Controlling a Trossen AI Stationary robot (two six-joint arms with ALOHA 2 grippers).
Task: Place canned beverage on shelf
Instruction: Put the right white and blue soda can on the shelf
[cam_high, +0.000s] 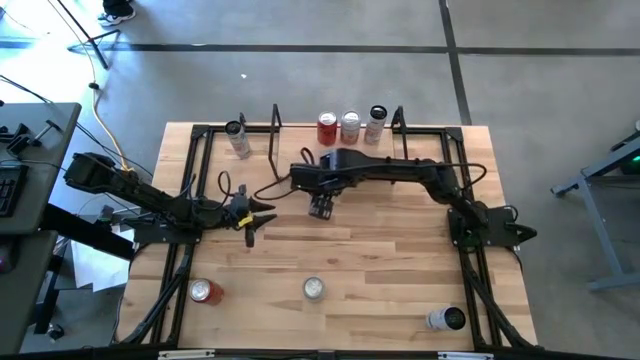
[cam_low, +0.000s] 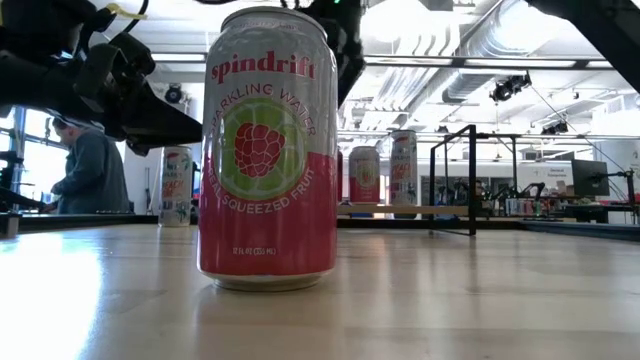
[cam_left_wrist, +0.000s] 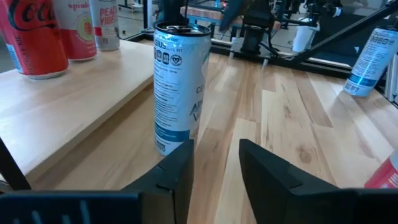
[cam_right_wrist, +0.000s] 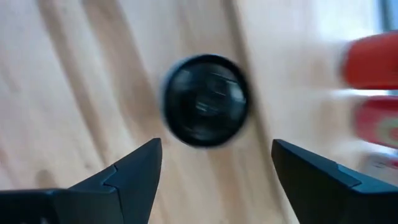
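Note:
A white-and-blue can (cam_left_wrist: 179, 87) stands upright on the table just in front of the shelf (cam_left_wrist: 74, 99); its dark top (cam_right_wrist: 205, 101) shows in the middle of the right wrist view. My right gripper (cam_high: 320, 207) hangs open above this can, pointing down, with its fingers clear of it. In the high view the gripper hides the can. From the table's left, my left gripper (cam_left_wrist: 216, 143) points level at the can and is open and apart from it. Three cans (cam_high: 350, 125) stand on the shelf board (cam_high: 300, 132).
One can (cam_high: 237, 136) stands left of the shelf's black end frame (cam_high: 276, 125). Near the front edge are a red can (cam_high: 205, 291), a pink can (cam_low: 265, 150) and, at the right, a can standing upright. A person (cam_low: 90, 170) stands beyond the table.

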